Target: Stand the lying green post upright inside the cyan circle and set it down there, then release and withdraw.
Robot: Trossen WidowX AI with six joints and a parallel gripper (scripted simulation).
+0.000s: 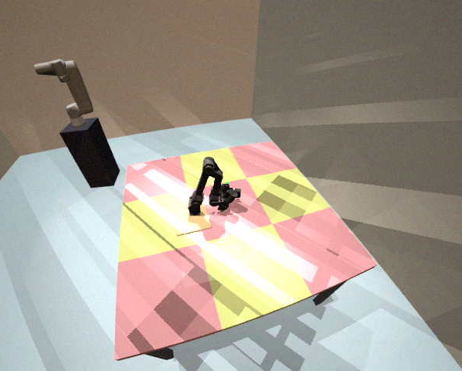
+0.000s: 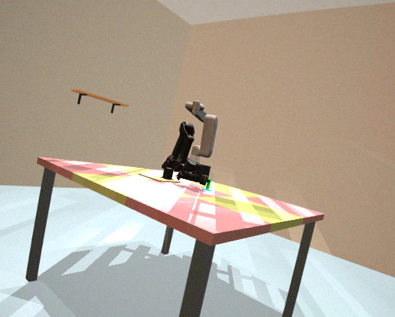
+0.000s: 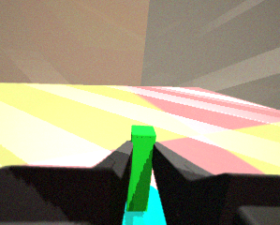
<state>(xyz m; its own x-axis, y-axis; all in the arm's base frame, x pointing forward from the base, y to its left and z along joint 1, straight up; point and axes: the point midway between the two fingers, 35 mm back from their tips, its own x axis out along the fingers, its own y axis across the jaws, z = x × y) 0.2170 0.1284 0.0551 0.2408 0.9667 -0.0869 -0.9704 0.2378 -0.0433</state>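
Our end effector (image 3: pixel 140 161) is clamped on the green post (image 3: pixel 141 164), which stands upright between the fingers. Its lower end sits over the cyan circle (image 3: pixel 144 217); we cannot tell whether it touches. Around it lies the pink-and-yellow table (image 2: pixel 224 225).
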